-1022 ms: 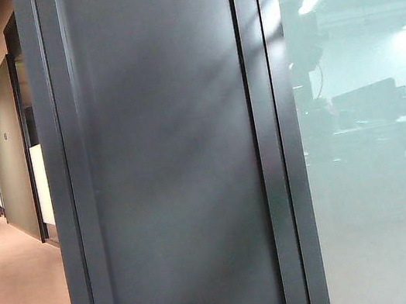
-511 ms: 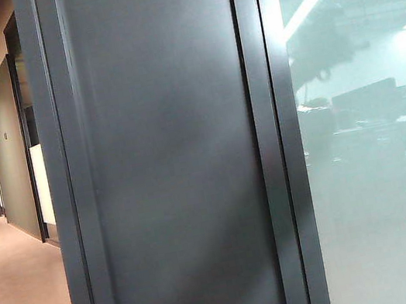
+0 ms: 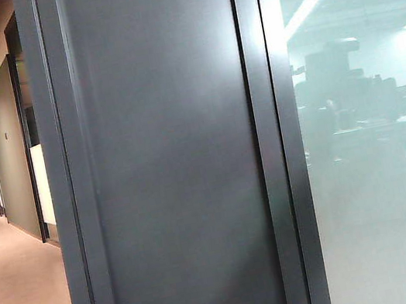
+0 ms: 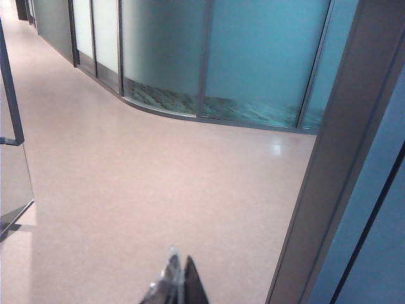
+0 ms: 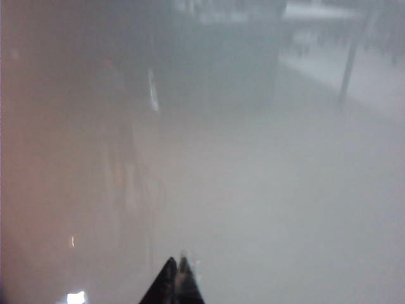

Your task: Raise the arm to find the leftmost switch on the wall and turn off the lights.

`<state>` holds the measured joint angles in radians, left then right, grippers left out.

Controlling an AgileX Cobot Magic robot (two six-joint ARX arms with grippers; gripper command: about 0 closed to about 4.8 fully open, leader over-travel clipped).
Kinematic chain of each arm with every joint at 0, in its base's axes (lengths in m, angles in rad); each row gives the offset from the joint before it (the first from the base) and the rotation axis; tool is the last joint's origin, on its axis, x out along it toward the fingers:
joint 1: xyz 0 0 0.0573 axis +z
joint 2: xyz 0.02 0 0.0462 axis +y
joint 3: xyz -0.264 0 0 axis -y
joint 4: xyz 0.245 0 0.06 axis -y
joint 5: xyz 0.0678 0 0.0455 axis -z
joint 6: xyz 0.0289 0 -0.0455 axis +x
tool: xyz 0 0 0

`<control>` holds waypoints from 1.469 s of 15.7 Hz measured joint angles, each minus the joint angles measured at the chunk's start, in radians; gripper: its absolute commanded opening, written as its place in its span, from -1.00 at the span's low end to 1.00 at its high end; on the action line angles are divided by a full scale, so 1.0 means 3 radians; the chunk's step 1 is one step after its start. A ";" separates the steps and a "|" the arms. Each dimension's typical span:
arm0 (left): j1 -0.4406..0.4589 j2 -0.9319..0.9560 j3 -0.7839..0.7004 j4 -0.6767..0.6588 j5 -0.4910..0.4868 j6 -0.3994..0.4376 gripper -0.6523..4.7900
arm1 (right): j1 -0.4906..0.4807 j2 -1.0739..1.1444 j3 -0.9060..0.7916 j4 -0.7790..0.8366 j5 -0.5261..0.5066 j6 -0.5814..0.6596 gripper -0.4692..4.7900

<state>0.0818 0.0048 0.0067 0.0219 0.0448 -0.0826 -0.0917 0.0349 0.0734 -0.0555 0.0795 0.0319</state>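
The left gripper point(image 4: 178, 285) has its fingers pressed together, holding nothing, above a pinkish floor point(image 4: 152, 183); frosted glass point(image 4: 253, 57) curves at 12 o'clock. The right gripper point(image 5: 177, 282), likewise pinched closed, faces hazy glass. The grey wall point(image 3: 174, 165) fills the exterior view's centre; the arm point(image 3: 330, 70) is a dark reflection at 2 o'clock.

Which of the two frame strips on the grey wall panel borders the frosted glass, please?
The right strip; the left strip borders the corridor instead. The left gripper, shut, points level over the floor; the right gripper, shut, faces a hazy pane.
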 measured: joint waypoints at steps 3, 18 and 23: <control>0.0000 0.0000 0.0000 0.0001 0.0000 0.0000 -0.78 | 0.0064 -0.0058 -0.0206 0.0309 -0.0107 0.0036 -0.82; 0.0000 0.0000 0.0000 0.0000 0.0000 0.0000 -0.78 | 0.0320 -0.0102 -0.0225 0.0214 -0.0116 0.0053 -0.82; 0.0000 0.0000 0.0000 0.0001 0.0000 0.0000 -0.78 | 0.0320 -0.0102 -0.0225 0.0214 -0.0116 0.0053 -0.82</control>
<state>0.0818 0.0048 0.0067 0.0223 0.0448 -0.0826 0.0044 0.0044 0.0059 0.0086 0.0448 0.0479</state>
